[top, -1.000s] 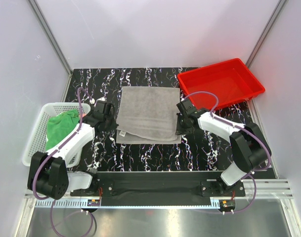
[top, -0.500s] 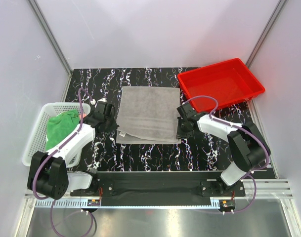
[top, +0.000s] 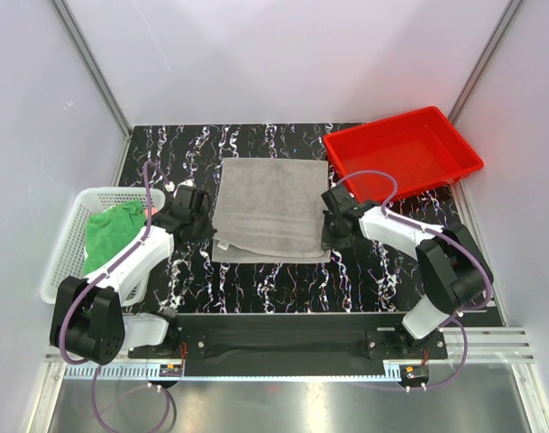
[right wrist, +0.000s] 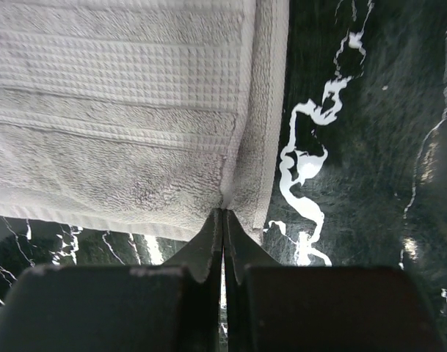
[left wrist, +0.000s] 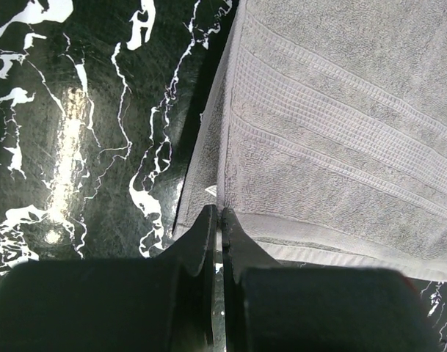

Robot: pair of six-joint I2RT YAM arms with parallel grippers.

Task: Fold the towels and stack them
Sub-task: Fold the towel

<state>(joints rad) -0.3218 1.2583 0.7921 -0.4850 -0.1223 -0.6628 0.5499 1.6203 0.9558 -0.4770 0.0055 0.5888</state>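
Note:
A grey towel [top: 272, 203] lies flat on the black marbled table, with a fold along its near edge. My left gripper [top: 210, 231] is at the towel's near-left corner. In the left wrist view it [left wrist: 217, 217] is shut, pinching a raised ridge of the grey towel [left wrist: 340, 132] at its left edge. My right gripper [top: 327, 236] is at the near-right corner. Seen from the right wrist, it [right wrist: 223, 213] is shut on a pinched ridge of the grey towel [right wrist: 113, 110]. A green towel [top: 112, 233] sits crumpled in the basket, with a bit of pink towel [top: 153, 210] beside it.
A white lattice basket [top: 62, 257] stands at the left edge of the table. A red tray [top: 402, 152] sits at the back right. Bare table [top: 283, 284] shows between the towel and the arm bases.
The right gripper's jaws have closed on the towel's right edge after a slight shift toward it. The left gripper and the towel have stayed put.

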